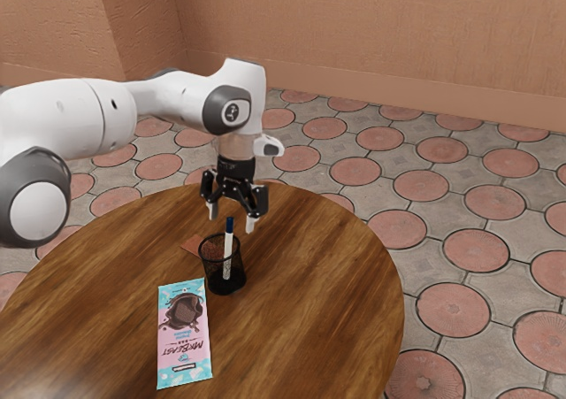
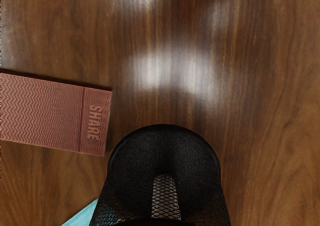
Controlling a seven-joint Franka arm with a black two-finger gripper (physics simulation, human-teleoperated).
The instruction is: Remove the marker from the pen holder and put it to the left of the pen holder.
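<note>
The black mesh pen holder [image 1: 212, 278] stands upright on the round table, and the white marker [image 1: 227, 256] with its dark blue cap up leans inside it. My gripper [image 1: 232, 220] hangs above the holder, fingers spread apart and pointing down. In the exterior view the cap shows between the two fingertips; whether it is really between them in depth, I cannot tell. The wrist view has the pen holder [image 2: 165, 148] at its lower edge, close under my hand.
A pink and light-blue chocolate bar [image 1: 184, 333] lies beside the holder on the wooden table [image 1: 309, 302]. A reddish-brown flat piece marked SHARE [image 2: 55, 113] lies near the holder, with a light-blue corner [image 2: 84, 216] of the bar close by.
</note>
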